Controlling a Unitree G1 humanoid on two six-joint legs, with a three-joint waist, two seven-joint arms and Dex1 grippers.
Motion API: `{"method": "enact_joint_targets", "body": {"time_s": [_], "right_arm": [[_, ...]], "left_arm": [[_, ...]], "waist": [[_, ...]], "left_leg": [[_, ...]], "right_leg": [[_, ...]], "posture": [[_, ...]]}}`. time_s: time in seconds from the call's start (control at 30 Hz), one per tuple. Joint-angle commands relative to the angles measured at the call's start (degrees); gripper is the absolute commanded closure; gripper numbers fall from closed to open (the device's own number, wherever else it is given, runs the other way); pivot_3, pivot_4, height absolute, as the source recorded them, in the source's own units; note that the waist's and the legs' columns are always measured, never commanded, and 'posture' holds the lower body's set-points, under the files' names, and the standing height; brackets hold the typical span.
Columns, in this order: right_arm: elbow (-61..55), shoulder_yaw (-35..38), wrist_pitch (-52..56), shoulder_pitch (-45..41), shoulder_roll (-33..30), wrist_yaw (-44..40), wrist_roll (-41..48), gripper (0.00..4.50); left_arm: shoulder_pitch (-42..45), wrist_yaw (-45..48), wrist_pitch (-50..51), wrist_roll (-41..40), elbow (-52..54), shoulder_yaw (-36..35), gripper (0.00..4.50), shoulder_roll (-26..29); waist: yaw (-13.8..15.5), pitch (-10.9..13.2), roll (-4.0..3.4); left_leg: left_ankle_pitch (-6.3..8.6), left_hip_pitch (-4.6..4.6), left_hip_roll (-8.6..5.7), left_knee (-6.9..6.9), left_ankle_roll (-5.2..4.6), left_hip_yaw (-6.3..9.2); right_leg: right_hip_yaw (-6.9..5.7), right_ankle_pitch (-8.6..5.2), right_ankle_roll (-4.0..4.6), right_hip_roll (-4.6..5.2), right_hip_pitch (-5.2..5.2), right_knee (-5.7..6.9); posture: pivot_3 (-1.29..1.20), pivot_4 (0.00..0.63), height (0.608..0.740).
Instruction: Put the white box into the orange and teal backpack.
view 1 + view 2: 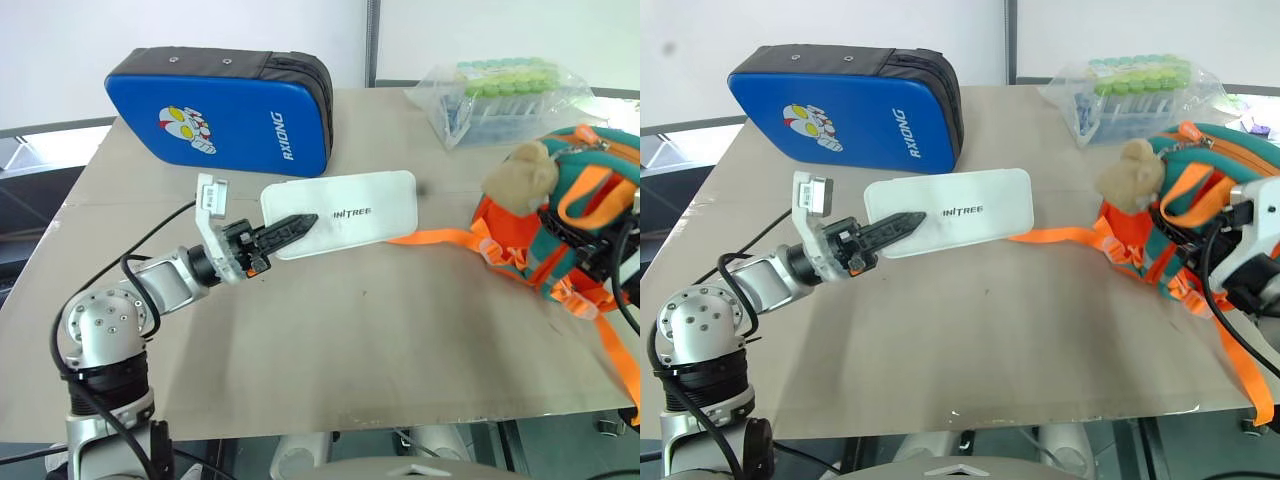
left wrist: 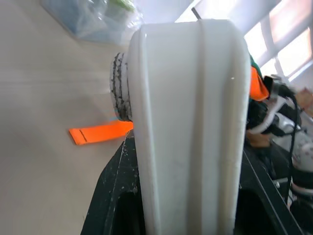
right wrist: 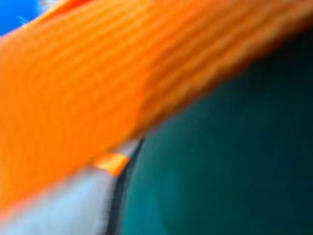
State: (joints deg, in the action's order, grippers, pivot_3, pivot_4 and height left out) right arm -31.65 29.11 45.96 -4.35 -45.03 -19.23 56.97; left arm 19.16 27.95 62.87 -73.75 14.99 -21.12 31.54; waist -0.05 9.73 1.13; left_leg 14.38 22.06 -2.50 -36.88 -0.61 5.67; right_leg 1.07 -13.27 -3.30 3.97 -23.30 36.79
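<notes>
I am holding the white box (image 1: 340,213) with the left tool (image 1: 290,231) — its black fingers are clamping the box's near end, and the box is sticking out level over the middle of the surface (image 1: 330,350). The orange and teal backpack (image 1: 570,215) is sitting at the right edge of the surface, one orange strap (image 1: 430,238) trailing toward the box. My right tool (image 1: 1250,255) is pressing against the backpack's right side — its fingers are reading as still closing, though I cannot see on what. The blue padded case (image 1: 225,110) is lying beyond the box.
</notes>
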Motion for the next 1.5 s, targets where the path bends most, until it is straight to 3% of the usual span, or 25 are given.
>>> {"method": "enact_joint_targets", "body": {"time_s": [0.03,0.2,0.3,0.5,0.6,0.73,1.03,1.17,1.33,1.5], "right_arm": [[0.02,-5.35,-0.82,-10.27,-1.22,-4.94,2.77,4.45],[4.42,-13.32,1.54,-26.65,1.66,-12.76,9.73,4.45],[8.15,-18.15,0.97,-31.6,2.95,-19.14,7.58,4.45],[13.77,-27.15,-3.36,-31.43,2.03,-32.27,-3.27,4.45],[15.08,-27.84,-2.39,-31.86,0.71,-39.55,-2.4,4.45],[17.75,-29.52,-5.48,-30.92,-3.2,-47.8,-8.1,4.45],[18.85,-27.22,-4.5,-30.06,-7.6,-56.03,-8.27,4.45],[18.15,-26.72,-4.26,-29.27,-7.81,-56.47,-8.39,4.45],[16.43,-25.29,-3.29,-28.61,-7.26,-55.38,-7.08,4.45],[13.8,-24.36,-2.87,-27.9,-7.29,-55.76,-5.3,4.45]], "left_arm": [[1.01,-3.64,-6.32,1.93,2.03,-3.05,3.48,-1.1],[1.34,-6.42,-18.69,11.88,3.14,-3.46,3.48,-4.14],[0.03,-4.62,-18.83,11.4,4.49,-4.06,3.48,-2.34],[-6.77,5.4,-18.22,8.33,9.68,-7.84,3.48,5.84],[-12.65,12.22,-18.02,6.64,13.48,-11.03,3.48,10.82],[-13.12,18.27,-22.16,12.42,13.75,-8.81,3.48,14.88],[-1.08,24.83,-28.92,20.6,6.78,-1.37,3.48,16.13],[4.66,26.02,-30.96,23.47,4.56,2.62,3.48,14.68],[6.75,34.08,-35.23,28.71,4.07,8.75,3.48,15.71],[13.81,38.77,-40.4,34.12,0.54,16.26,3.48,12.27]], "waist": [[-0.47,0.05,0.01],[-0.68,0.12,0.01],[-0.67,0.13,0.07],[-0.61,0.14,0.1],[-0.66,0.18,0.06],[-0.1,0.2,0.04],[0.03,0.23,0.03],[-0.05,0.24,0.03],[-0.15,0.25,0.05],[0.77,0.25,0.05]], "left_leg": [[0.0,-0.02,0.01,0.0,0.0,0.0],[-0.01,0.02,0.11,0.02,0.01,0.01],[-0.14,0.28,0.12,-0.02,0.25,0.05],[-0.14,0.88,-0.03,-0.11,0.29,-0.03],[-0.1,0.89,-0.08,-0.09,0.22,-0.12],[0.07,0.77,-0.08,-0.19,-0.08,0.04],[0.05,0.65,0.03,-0.44,-0.09,0.0],[0.04,0.67,0.05,-0.44,-0.06,0.04],[-0.07,0.72,0.01,-0.42,0.15,0.03],[-0.03,0.73,-0.01,-0.42,0.07,0.07]], "right_leg": [[0.01,0.03,-0.02,-0.01,0.0,0.0],[0.0,0.09,0.05,-0.13,-0.06,0.0],[-0.05,0.09,0.05,-0.13,-0.26,-0.02],[-0.06,0.08,0.01,0.08,-0.71,-0.15],[0.04,0.08,0.01,0.12,-0.72,-0.25],[-0.16,0.12,-0.05,0.09,-0.53,-0.2],[-0.36,0.28,0.04,-0.11,-0.36,-0.03],[-0.23,0.28,0.02,-0.07,-0.37,-0.06],[-0.2,0.28,-0.01,-0.01,-0.39,-0.15],[-0.26,0.28,-0.02,0.0,-0.38,-0.14]], "posture": [[0.0,0.15,0.74],[0.0,0.15,0.74],[0.0,0.15,0.74],[0.0,0.15,0.74],[0.0,0.15,0.74],[0.0,0.15,0.74],[0.0,0.15,0.74],[0.0,0.15,0.74],[0.0,0.15,0.74],[0.0,0.15,0.74]]}}
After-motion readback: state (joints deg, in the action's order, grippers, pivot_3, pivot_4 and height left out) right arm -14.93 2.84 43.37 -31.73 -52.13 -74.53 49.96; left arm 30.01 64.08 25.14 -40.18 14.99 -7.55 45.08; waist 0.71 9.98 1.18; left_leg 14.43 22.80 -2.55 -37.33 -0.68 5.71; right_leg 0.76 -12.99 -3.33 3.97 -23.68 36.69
